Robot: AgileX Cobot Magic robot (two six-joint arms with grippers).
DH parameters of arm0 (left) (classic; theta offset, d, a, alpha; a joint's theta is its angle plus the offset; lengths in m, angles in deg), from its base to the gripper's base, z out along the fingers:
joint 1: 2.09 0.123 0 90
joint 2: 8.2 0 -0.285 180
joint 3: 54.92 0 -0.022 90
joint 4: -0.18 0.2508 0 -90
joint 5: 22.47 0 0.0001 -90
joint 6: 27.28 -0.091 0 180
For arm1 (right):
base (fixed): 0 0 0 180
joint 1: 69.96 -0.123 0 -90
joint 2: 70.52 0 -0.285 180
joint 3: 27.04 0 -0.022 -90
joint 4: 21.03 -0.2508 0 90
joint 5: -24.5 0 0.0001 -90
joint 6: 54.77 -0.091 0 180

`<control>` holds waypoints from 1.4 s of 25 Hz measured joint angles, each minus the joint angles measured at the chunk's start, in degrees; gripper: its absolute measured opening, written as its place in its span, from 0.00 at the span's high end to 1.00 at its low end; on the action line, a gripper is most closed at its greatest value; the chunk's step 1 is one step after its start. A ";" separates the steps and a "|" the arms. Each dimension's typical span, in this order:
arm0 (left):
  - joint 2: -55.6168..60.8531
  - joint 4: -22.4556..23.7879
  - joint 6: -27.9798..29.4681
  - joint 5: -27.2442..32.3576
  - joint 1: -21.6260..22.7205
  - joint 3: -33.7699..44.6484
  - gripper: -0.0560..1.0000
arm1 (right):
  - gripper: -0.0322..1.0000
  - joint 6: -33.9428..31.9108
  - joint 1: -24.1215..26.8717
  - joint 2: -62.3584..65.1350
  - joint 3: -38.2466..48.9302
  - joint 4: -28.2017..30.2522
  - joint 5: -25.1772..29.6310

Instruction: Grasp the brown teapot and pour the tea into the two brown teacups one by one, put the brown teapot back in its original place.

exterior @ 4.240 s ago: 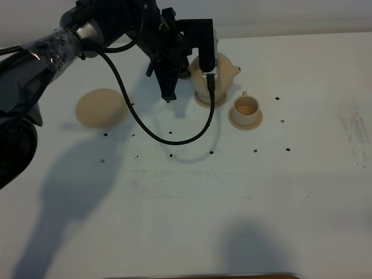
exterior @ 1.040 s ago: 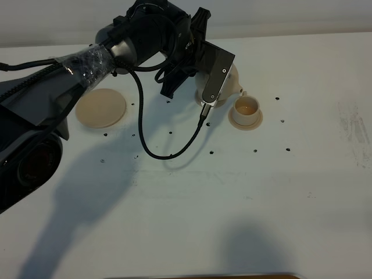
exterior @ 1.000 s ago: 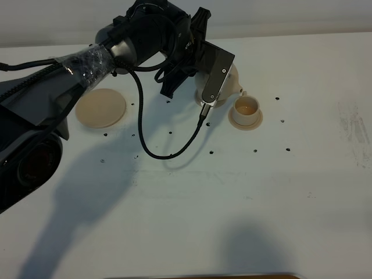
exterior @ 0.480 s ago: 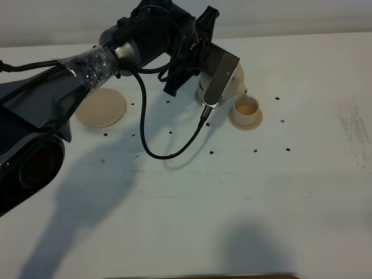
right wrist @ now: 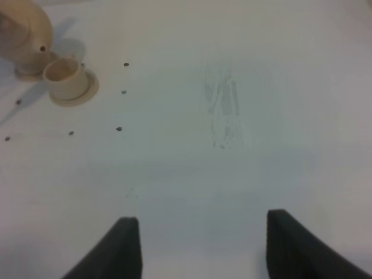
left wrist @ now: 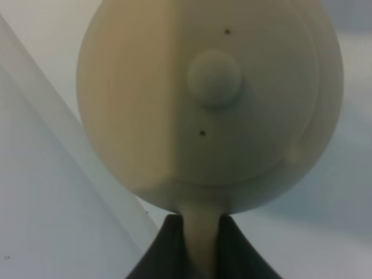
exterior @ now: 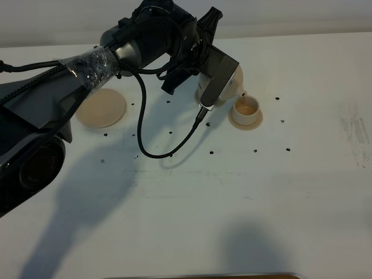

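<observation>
My left gripper [exterior: 224, 72] is shut on the loop handle of the brown teapot [exterior: 236, 80] and holds it tilted, spout down, over the right teacup [exterior: 246, 106] on its small saucer [exterior: 253, 121]. In the left wrist view the teapot [left wrist: 209, 99] fills the frame, its handle pinched between the dark fingers [left wrist: 168, 247]. The second teacup is mostly hidden under the teapot and arm; only a pale edge [exterior: 201, 96] shows. The large saucer [exterior: 100, 108] lies bare at the left. My right gripper [right wrist: 206, 250] is open and empty, far from the cup [right wrist: 61, 74] and teapot [right wrist: 23, 29].
The left arm's black cable [exterior: 168, 152] loops down over the white table in front of the cups. Small dark marks [exterior: 256, 151] dot the tabletop. A faint scuffed patch [exterior: 353, 125] lies at the far right.
The left gripper has tipped the teapot further toward the right teacup, bringing the spout lower over it. The right gripper has not moved.
</observation>
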 joint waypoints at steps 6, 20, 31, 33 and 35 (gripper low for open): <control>0.00 1.04 -0.81 -0.42 0.00 0.00 0.87 | 0.50 0.00 0.00 0.00 0.00 0.00 0.00; 0.00 2.94 -0.80 -2.21 -0.60 0.00 0.87 | 0.50 0.00 0.00 0.00 0.00 0.00 0.00; 0.00 4.77 -0.75 -3.48 -1.00 0.00 0.87 | 0.50 0.00 0.00 0.00 0.00 0.00 0.00; 0.00 5.38 -0.69 -3.63 -1.05 0.00 0.87 | 0.50 0.00 0.00 0.00 0.00 0.00 0.00; 0.00 5.76 -0.69 -3.85 -1.17 0.00 0.87 | 0.50 0.00 0.00 0.00 0.00 0.00 0.00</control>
